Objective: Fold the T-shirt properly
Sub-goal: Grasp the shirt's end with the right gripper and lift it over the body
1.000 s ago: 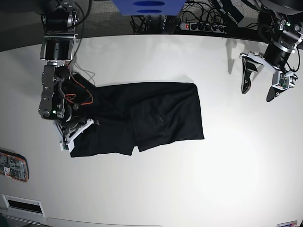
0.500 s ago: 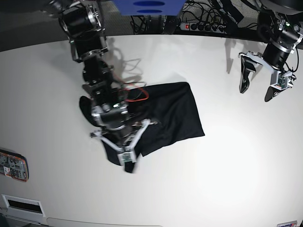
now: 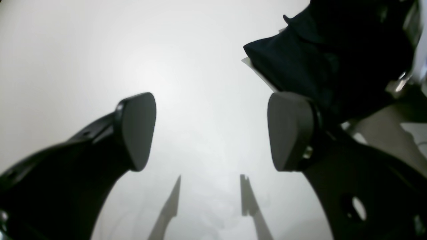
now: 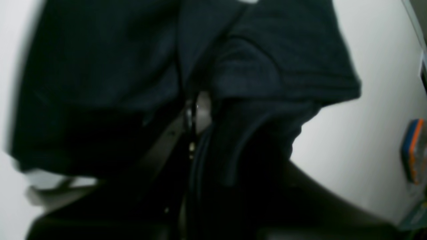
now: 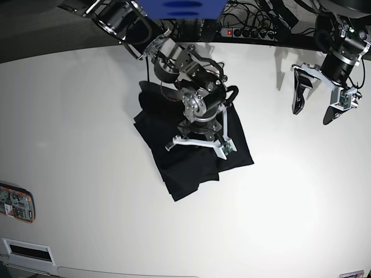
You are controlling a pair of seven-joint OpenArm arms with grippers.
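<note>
The black T-shirt [image 5: 179, 174] lies bunched and partly doubled over in the middle of the white table [image 5: 87, 116]. My right gripper [image 5: 200, 142] is over the shirt's middle, shut on a fold of the T-shirt. In the right wrist view the cloth [image 4: 267, 53] drapes over the fingers and hides them. My left gripper [image 5: 316, 101] hangs open above bare table at the far right, well apart from the shirt. Its two pads [image 3: 138, 130] stand wide with nothing between them, and the T-shirt [image 3: 283, 63] shows at the upper right of that view.
A power strip [image 5: 246, 32] and cables lie along the table's back edge, beside a blue object [image 5: 179, 7]. An orange and blue device [image 5: 16, 202] sits at the left edge, and a white vented panel [image 5: 26, 250] at the front left corner.
My right arm has swept from the table's left to its middle, carrying the shirt's left part over onto the right part. The left arm has not moved.
</note>
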